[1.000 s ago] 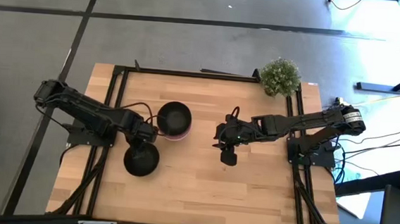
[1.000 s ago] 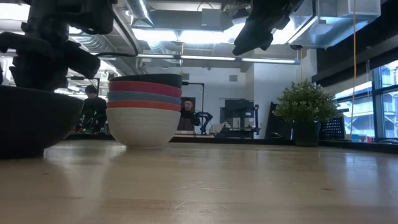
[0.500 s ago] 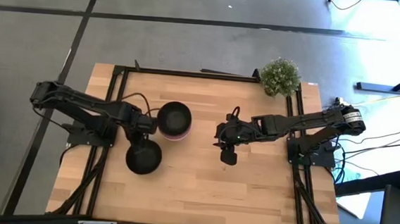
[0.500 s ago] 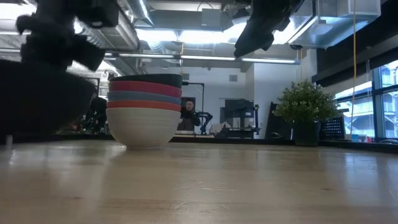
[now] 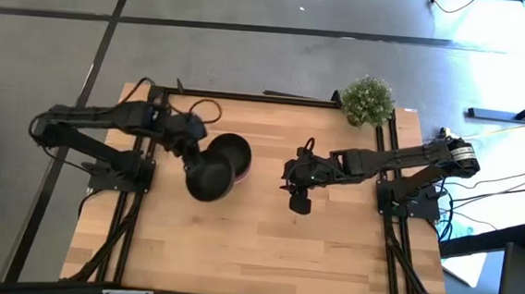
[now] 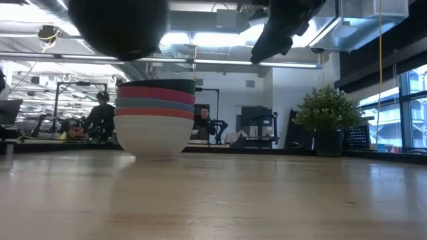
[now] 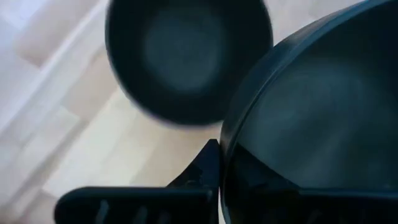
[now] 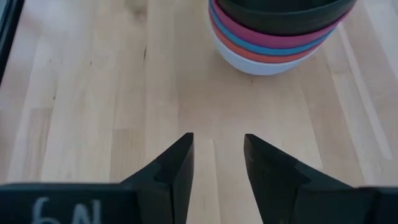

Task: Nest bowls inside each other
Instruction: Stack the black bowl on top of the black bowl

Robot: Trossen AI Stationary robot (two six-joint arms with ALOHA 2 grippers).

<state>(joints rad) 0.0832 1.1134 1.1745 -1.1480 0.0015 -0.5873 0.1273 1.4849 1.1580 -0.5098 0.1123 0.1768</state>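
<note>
A stack of bowls [image 5: 232, 154] stands on the table left of centre, white at the bottom, then red, blue and magenta-pink, with a black one [image 7: 186, 56] on top; it also shows as the stack [image 6: 155, 117] in the low view. A second black bowl [image 5: 209, 178] is in my left gripper [image 5: 191, 149], up in the air beside and above the stack, seen as the black bowl [image 6: 120, 27] at the top of the low view. My right gripper [image 8: 217, 155] hovers open to the right of the stack [image 8: 280, 31], touching nothing. My left gripper holds the second black bowl by its rim [image 7: 227, 146], on the side toward the table's left edge. One finger [image 7: 208, 165] lies against the outside of the wall; the other lies against the inside. The bowl is lifted clear of the table, higher than the stack's top.
A small green potted plant [image 5: 369, 100] stands at the far right corner of the table. Bare wood lies along the near half and between the stack and the right gripper [image 5: 298, 200]. People and equipment show in the room beyond.
My left gripper has lifted the second black bowl off the table from the near-left side of the stack. It has carried the bowl up and toward the far edge and the stack. The stack and my right arm have kept still.
</note>
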